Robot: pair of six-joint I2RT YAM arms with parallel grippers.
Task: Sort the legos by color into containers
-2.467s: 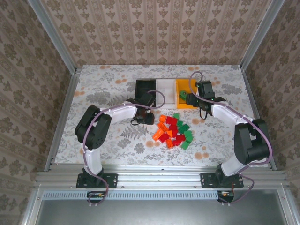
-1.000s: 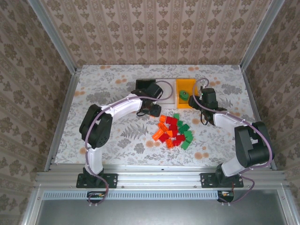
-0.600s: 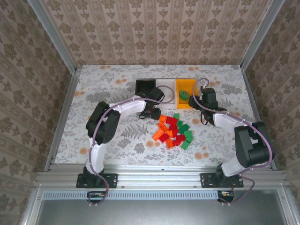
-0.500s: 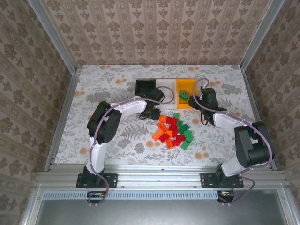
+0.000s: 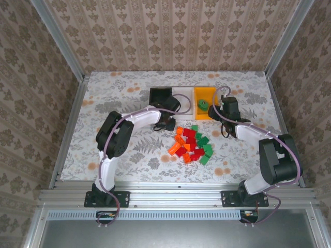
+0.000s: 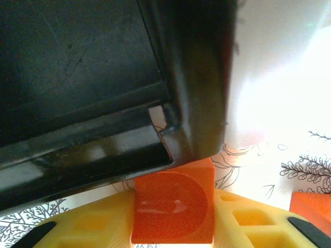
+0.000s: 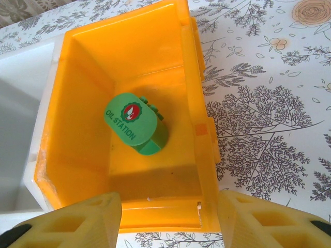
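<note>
Left gripper now brought up to the corner of the black bin, jaws clamped on an orange brick. Right gripper still over the orange-yellow bin's near wall, jaws apart. Green piece seen inside. Lego pile lies mid-worktop.

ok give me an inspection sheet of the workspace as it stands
surface: floral-print table, bricks loose on it
job's things: black bin, white bin and orange-yellow bin side by side beyond the brick pile of red, orange and green; a green piece marked OIL STATION lies in the orange-yellow bin
clutter: nothing seen
hands: left hand closed on an orange-red brick by the black bin's corner; right hand open, empty, over the orange-yellow bin's near wall
cables: purple-grey cables run along both arms
surroundings: wallpapered walls, aluminium frame
</note>
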